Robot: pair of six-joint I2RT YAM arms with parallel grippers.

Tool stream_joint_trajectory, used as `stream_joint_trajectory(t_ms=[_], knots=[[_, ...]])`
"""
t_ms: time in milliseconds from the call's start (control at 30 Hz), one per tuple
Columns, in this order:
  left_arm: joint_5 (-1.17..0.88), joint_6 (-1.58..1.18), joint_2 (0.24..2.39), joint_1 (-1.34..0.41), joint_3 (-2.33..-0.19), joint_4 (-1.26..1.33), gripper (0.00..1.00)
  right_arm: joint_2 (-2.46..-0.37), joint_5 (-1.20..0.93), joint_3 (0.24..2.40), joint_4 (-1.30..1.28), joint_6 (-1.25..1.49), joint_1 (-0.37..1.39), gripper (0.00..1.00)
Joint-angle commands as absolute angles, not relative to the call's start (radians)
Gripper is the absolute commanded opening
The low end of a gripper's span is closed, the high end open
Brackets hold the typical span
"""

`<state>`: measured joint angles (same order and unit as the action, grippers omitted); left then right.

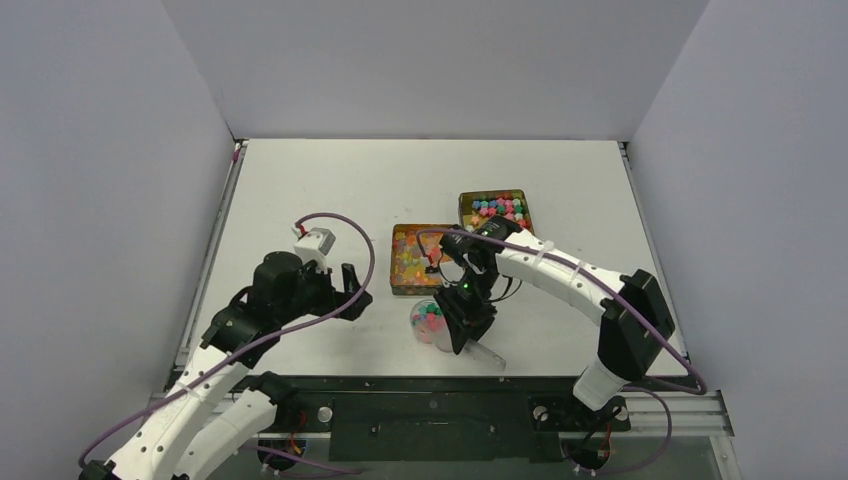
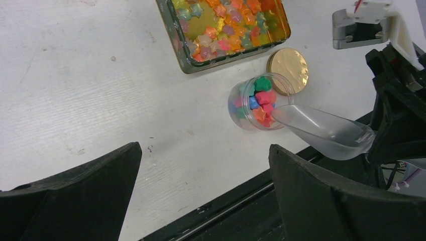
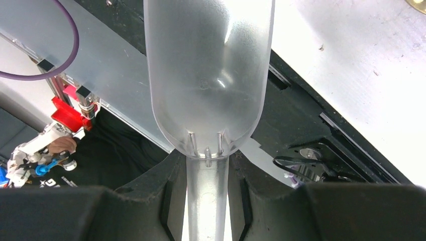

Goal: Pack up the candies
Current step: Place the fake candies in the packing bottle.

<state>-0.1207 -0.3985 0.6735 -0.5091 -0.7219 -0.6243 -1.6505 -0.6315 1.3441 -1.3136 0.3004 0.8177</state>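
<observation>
Candies [image 2: 261,98] of several colours fill a small clear jar [image 2: 240,113] that stands upright near the table's front edge. My right gripper [image 3: 207,165] is shut on the handle of a clear plastic scoop [image 3: 208,75]. The scoop's bowl looks empty and its mouth rests at the jar's rim [image 2: 284,108]. Glossy orange and red candies [image 2: 226,22] lie in a tin [image 2: 173,37] just behind the jar. Opaque blue, green and pink candies [image 1: 497,209] fill a second tin [image 1: 463,210] farther back. My left gripper [image 2: 203,165] hangs open to the jar's left, holding nothing.
A flat round gold lid [image 2: 288,70] lies beside the jar, between it and the nearer tin. The table's black front rail [image 2: 241,211] runs just below the jar and scoop. White tabletop [image 1: 300,200] spreads to the left and back.
</observation>
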Motion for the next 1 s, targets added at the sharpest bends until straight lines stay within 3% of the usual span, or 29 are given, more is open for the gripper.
stream_joint_trajectory(t_ms=[0,467,967], knots=[[-0.158,-0.382,0.693,-0.514,-0.729,-0.566,0.96,-1.546,-0.595,1.298,-1.234,0.323,0.818,0.00],[-0.286,-0.436,0.774,-0.512,-0.806,-0.607,0.96,-1.418,-0.208,1.284,-1.074,0.245,1.042,0.00],[-0.477,-0.492,0.824,-0.512,-0.863,-0.656,0.96,-1.211,-0.023,1.111,-0.747,0.122,1.228,0.00]])
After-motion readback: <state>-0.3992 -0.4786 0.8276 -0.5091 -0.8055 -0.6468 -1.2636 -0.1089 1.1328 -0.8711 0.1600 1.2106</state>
